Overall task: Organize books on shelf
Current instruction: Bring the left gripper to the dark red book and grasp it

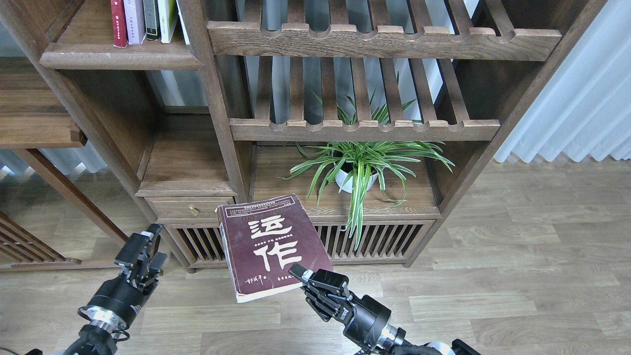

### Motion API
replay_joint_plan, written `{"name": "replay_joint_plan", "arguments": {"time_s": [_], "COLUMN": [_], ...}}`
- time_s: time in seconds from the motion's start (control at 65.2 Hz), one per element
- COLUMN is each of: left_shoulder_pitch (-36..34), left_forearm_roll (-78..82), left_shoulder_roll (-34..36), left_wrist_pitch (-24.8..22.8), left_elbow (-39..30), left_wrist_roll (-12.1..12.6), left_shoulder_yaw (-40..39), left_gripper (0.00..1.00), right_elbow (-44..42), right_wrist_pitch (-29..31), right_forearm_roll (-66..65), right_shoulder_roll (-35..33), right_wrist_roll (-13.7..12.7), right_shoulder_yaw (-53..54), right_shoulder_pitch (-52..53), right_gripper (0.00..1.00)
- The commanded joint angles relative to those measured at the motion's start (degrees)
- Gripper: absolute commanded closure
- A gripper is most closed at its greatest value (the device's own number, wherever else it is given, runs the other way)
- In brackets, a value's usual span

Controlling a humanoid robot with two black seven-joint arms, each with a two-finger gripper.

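Care was the thing here: pinched at one corner, the book [268, 246] would sag, so I judged the left gripper [144, 252] should take its spine. My right gripper [306, 277] was clamped on its lower right corner, below the plant [362, 165]. Maroon cover, big white characters. Left stood open, empty.

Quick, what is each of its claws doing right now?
Left gripper: open, holding nothing.
Right gripper: shut on the lower right corner of the maroon book.
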Motion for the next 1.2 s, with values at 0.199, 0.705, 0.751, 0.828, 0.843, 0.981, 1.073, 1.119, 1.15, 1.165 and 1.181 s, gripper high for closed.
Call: {"name": "replay_joint_plan", "arguments": {"time_s": [0.199,0.705,0.751,0.828,0.843,0.981,1.073,1.119,1.15,1.165,1.181], "left_shoulder_pitch": [-1.27,-3.03,-3.03,-2.94,-2.94,-3.65,-4.70,-5.23,-5.75,-6.10,-6.28], "left_forearm_roll": [0.36,0.54,0.45,0.27,0.27,-0.25,-2.80,-3.77,-4.30,-4.47,-4.47], "left_shoulder_roll": [-3.63,-8.20,-8.73,-9.34,-9.61,-11.19,-11.19,-11.19,-11.19,-11.10,-11.10], "left_wrist_pitch": [0.00,0.00,0.00,0.00,0.00,0.00,0.00,0.00,0.00,0.00,0.00], "left_elbow": [-0.08,3.27,3.44,3.62,3.62,3.88,4.49,5.02,5.46,5.81,5.90], "left_wrist_roll": [0.14,0.49,0.49,0.49,0.49,0.14,0.05,0.05,0.05,0.05,0.05], "left_shoulder_yaw": [5.61,11.50,11.76,11.85,11.94,13.69,14.93,15.37,15.72,16.07,16.16], "left_gripper": [0.06,0.18,0.23,0.29,0.31,0.44,0.64,0.71,0.75,0.76,0.77], "right_elbow": [0.00,0.09,0.09,0.09,0.09,0.09,0.09,0.09,0.09,0.09,0.09], "right_wrist_pitch": [-0.02,-0.02,-0.02,-0.02,-0.02,-0.02,-0.02,-0.02,-0.02,-0.02,-0.02], "right_forearm_roll": [-1.51,-1.69,-1.69,-1.69,-1.69,-1.69,-1.77,-1.77,-1.77,-1.77,-1.77], "right_shoulder_roll": [0.00,0.00,0.00,0.00,0.00,0.00,0.00,0.00,0.00,0.00,0.00], "right_wrist_roll": [0.00,0.00,0.00,0.00,0.00,0.00,0.00,0.00,0.00,0.00,0.00], "right_shoulder_yaw": [-1.17,-3.28,-3.28,-3.28,-3.28,-3.28,-3.19,-3.19,-3.19,-3.19,-3.19], "right_shoulder_pitch": [-1.43,-1.43,-1.43,-1.43,-1.43,-1.43,-1.52,-1.52,-1.43,-1.43,-1.43], "right_gripper": [0.94,0.93,0.93,0.93,0.93,0.93,0.93,0.93,0.93,0.93,0.93]}}
